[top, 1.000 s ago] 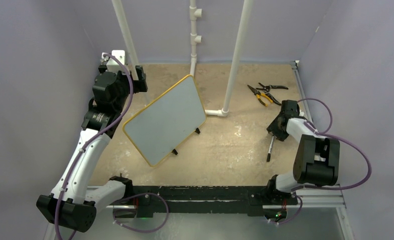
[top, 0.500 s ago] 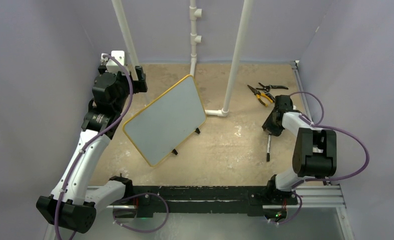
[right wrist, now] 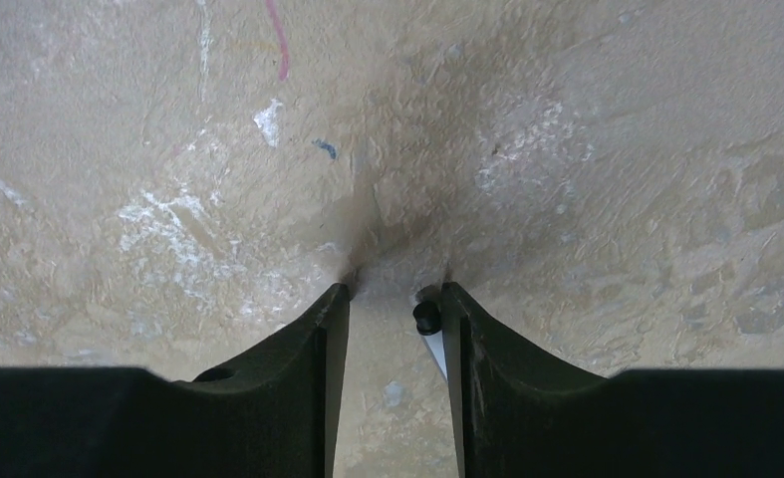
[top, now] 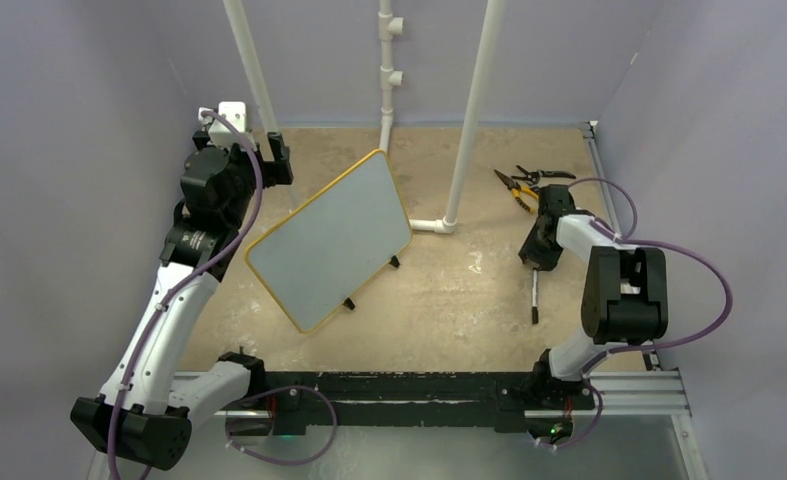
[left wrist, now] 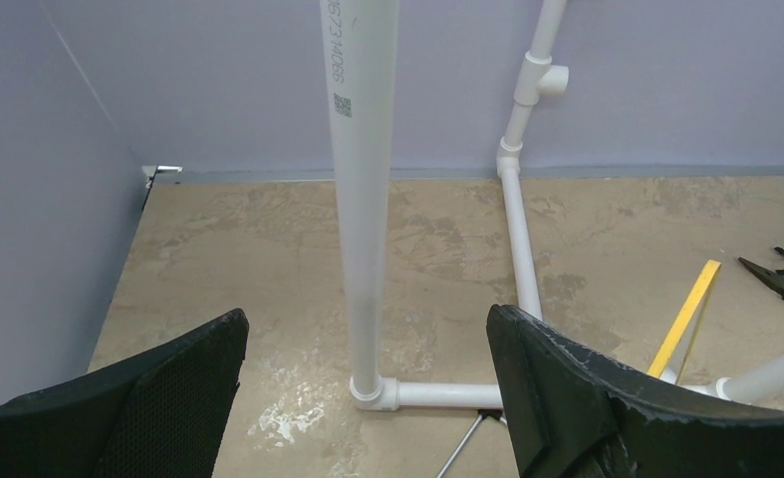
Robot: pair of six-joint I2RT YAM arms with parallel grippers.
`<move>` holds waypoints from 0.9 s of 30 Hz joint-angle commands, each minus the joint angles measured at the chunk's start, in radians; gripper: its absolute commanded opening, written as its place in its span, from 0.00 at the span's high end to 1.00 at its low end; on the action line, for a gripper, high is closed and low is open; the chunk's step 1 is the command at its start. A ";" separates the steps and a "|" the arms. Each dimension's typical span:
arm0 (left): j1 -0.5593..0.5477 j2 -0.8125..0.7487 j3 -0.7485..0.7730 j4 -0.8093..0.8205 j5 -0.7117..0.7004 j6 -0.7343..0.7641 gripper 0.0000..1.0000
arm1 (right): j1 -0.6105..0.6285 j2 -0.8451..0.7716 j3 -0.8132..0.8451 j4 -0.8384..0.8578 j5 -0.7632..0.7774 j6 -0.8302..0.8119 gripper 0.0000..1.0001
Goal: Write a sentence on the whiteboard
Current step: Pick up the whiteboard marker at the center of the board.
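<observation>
The small rectangular pale grey whiteboard with a thin yellow-orange frame (top: 329, 240) stands left of the table's middle. Small black feet prop it so that its face leans up toward the arms, presumably to give a slanted writing surface. Its face bears no writing, so the task is judged not yet begun.

Behind the whiteboard's far left corner, the left gripper (top: 274, 160) hangs with its jaws spread wide and nothing between them, probably waiting to steady the frame. Its wrist view shows the board's yellow edge (left wrist: 691, 309).

Well right of the whiteboard lies the slim white marker with black ends (top: 535, 297). The right gripper (top: 537, 262) is lowered to the table over the marker's far end. Its jaws stand slightly apart, with the black marker tip (right wrist: 428, 318) inside the gap against one finger, apparently not yet pinched.

Farther back lie yellow-handled pliers (top: 522, 190), beyond a white pipe upright (top: 466, 130).
</observation>
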 commanded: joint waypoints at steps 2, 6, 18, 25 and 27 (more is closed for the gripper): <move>0.004 -0.019 -0.006 0.041 -0.001 0.016 0.11 | 0.020 0.060 -0.051 -0.166 -0.066 0.014 0.60; 0.004 -0.022 -0.004 0.041 0.004 0.014 0.11 | 0.021 0.046 -0.083 -0.187 -0.076 0.012 0.65; 0.004 -0.020 -0.005 0.047 0.017 0.004 0.11 | 0.034 0.056 -0.081 -0.184 -0.091 0.000 0.90; 0.004 -0.012 -0.006 0.052 0.025 0.000 0.11 | 0.034 0.014 -0.064 -0.108 -0.149 0.030 0.95; 0.004 -0.010 -0.007 0.053 0.028 -0.001 0.11 | 0.034 0.006 -0.033 -0.107 -0.136 0.031 0.95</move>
